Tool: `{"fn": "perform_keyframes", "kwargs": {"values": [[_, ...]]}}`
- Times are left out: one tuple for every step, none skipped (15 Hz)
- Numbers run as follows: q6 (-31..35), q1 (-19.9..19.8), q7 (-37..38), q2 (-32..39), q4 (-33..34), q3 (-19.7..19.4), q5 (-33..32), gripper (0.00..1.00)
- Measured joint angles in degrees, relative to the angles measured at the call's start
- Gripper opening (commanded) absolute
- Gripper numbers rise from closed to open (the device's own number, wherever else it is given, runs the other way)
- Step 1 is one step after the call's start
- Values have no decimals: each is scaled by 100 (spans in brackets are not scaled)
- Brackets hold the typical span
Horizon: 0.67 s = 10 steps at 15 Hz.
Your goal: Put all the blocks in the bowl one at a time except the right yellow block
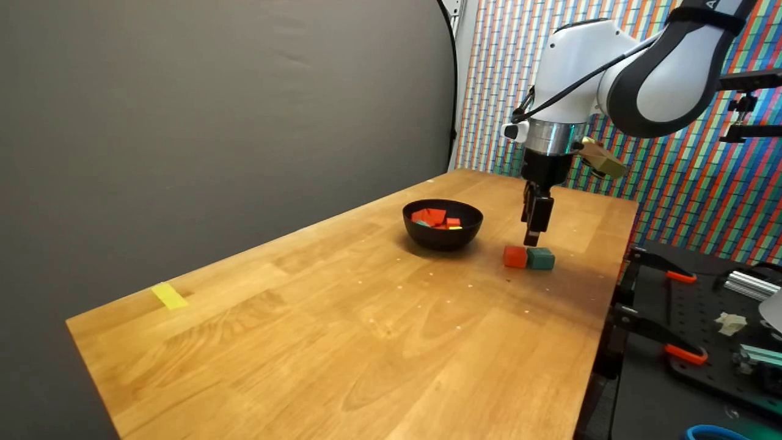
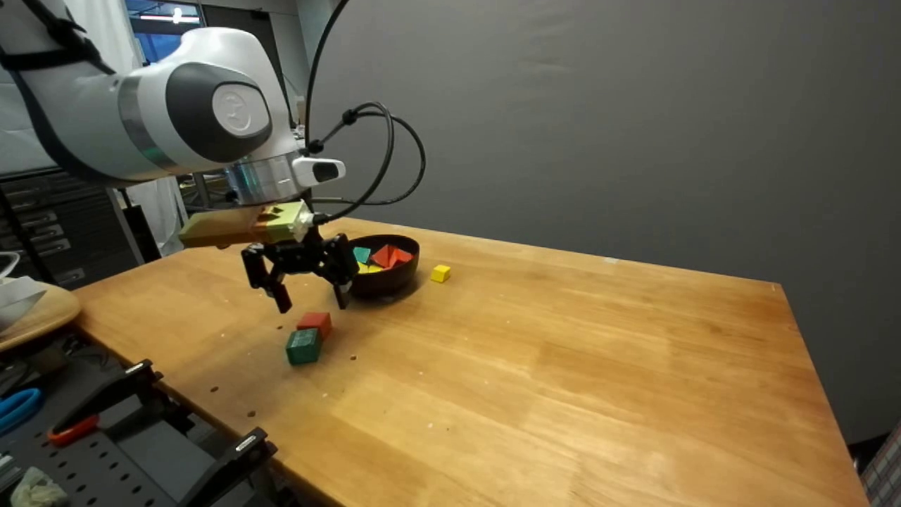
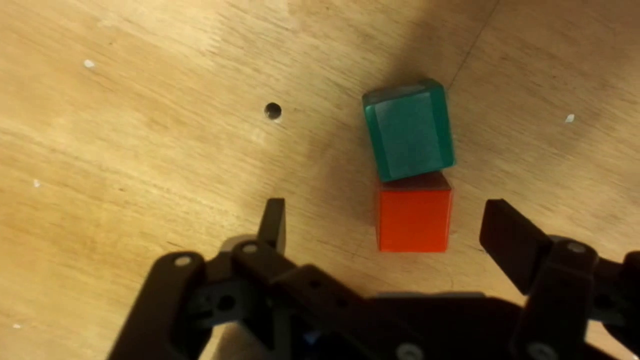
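Black bowl [image 2: 387,284] is holding several blks [image 2: 385,255], red cube [image 3: 415,220] below wide, empty gripper [image 2: 313,304] + teal-green cube [image 3: 410,135] (red's 12 o'clk, wrist view) are waiting, yellow cube [image 2: 440,273] (bowl's 3 o'clk, ext. view) prob. staying out.

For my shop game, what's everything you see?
Table: one, brown, centre.
Bowl: one, black, on table.
Bowl blocks: several, red, yellow, green, inside.
Green block: one, green, on table.
Red block: one, red, beside green block.
Yellow block: one, yellow, beside bowl.
Tape: one, yellow, table edge.
Clamps: two, black-orange, table edge.
Grey backdrop: one, grey, behind table.
Striped backdrop: one, multicoloured, background.
Clutter: uncounted, mixed, beside table.
Arm: one, white-grey, above table.
Fingers: two, black, over red block.
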Motion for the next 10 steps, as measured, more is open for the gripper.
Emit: {"fn": "perform_keyframes", "kwargs": {"values": [[11,-1,-24,46,-2,22,37,100],[37,-6,-62,98,-2,51,89,100],[65,-11,-92,155,-1,81,139,100],[82,-17,-125,212,0,115,185,97],[95,-25,-154,266,4,148,227,74],[122,-1,-246,318,5,152,367,72],[157,26,-378,370,10,152,544,70],[191,41,-516,425,21,155,720,61],[205,42,-667,484,41,175,923,53],[215,36,-815,544,68,208,1127,45]]}}
